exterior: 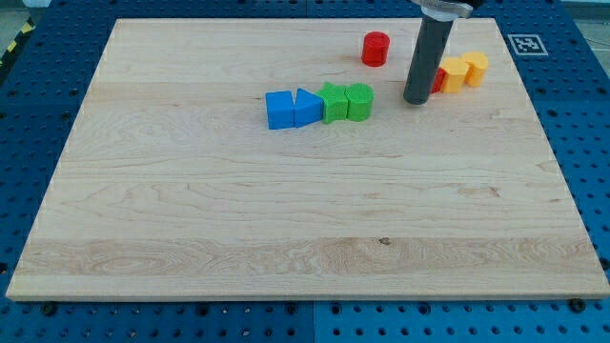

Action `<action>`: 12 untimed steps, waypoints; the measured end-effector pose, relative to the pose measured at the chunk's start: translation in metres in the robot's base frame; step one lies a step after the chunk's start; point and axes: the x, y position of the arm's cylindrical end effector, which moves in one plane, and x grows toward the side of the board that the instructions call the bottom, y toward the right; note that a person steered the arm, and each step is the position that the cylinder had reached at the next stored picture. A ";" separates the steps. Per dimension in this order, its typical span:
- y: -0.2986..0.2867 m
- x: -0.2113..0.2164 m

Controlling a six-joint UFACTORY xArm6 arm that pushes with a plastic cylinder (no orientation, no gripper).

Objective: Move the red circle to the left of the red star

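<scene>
I have the pale wooden table [286, 229] in the one camera view, sitting on a blue perforated base [29, 105]. My tip [416, 99] is the lower end of the straight dark rod, and it rests on the table near the top right corner. There is no gripper on this arm, so nothing is clenched or released; the rod grasps nothing.

The red circle, a short red cylinder block [376, 49], stands close to the table's top edge, up and towards the view's left from my tip, and apart from it.

Just to the view's right of my tip a sliver of a red block [438, 80] shows, mostly hidden behind the rod, so I cannot make out its shape. Against it, going towards the right edge, sit two yellow-orange blocks [465, 70].

Nearer the table's middle, a row lies touching: a blue cube [279, 110], a blue triangular block [307, 106], then a green star block and a green cylinder block.
</scene>
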 end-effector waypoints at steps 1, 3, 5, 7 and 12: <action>0.000 0.000; -0.055 -0.006; -0.060 -0.022; -0.064 -0.022; -0.106 -0.135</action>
